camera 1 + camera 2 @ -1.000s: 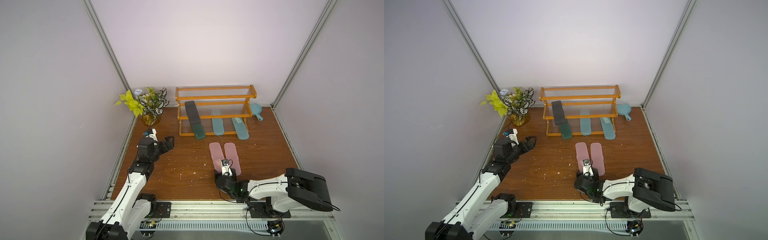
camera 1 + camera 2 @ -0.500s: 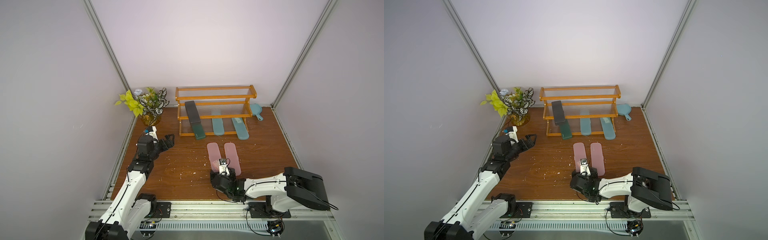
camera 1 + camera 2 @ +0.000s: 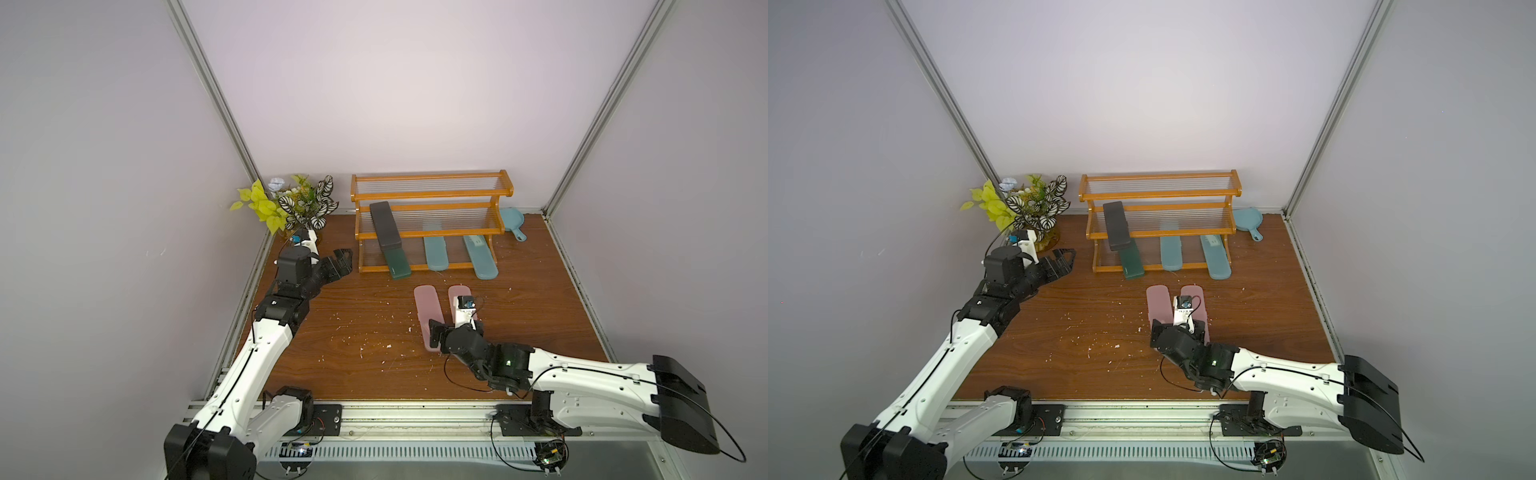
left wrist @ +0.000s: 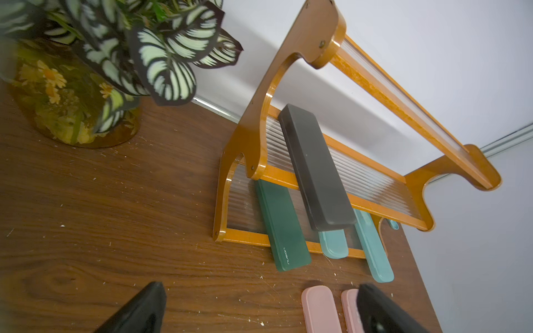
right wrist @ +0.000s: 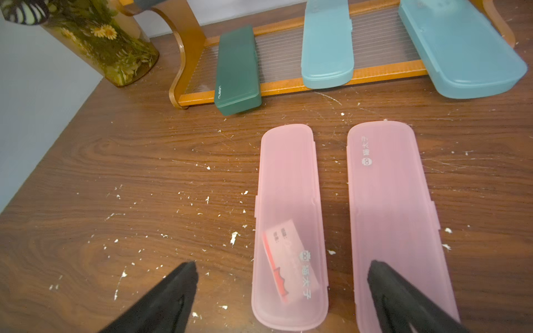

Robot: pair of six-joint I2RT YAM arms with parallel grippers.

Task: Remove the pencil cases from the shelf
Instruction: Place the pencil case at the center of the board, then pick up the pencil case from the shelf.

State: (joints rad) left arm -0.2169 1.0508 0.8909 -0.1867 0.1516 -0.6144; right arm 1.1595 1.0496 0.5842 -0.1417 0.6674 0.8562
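Pencil cases point(image 3: 1158, 307) lie in two places. Four are on the shelf point(image 3: 432, 193). The black case point(image 4: 315, 167) lies slanted across the middle tier, its near end overhanging the front rail. Below it, the dark green case point(image 4: 284, 230) sits on the lowest tier with its near end poking past that rail. The middle teal case point(image 3: 436, 257) and the right teal case point(image 3: 482, 262) also lie on the lowest tier, and the right one juts out farthest. Two pink cases lie flat on the surface point(image 3: 365, 324) in front of the shelf, side by side and apart. The left pink case point(image 5: 290, 201) has a paper card inside, and the right pink case point(image 5: 395, 201) carries print near its far end.

The right end effector point(image 5: 282, 264) hangs over their near ends, jaws spread wide and holding nothing. The card-bearing case lies below its fingers. Neither finger touches the other pink case.

The left end effector point(image 3: 344, 262) is likewise spread and empty, near the shelf's left end, beside a potted plant point(image 3: 305, 203). A small teal pan point(image 3: 511, 217) sits by the shelf's right end. White crumbs dot the surface.
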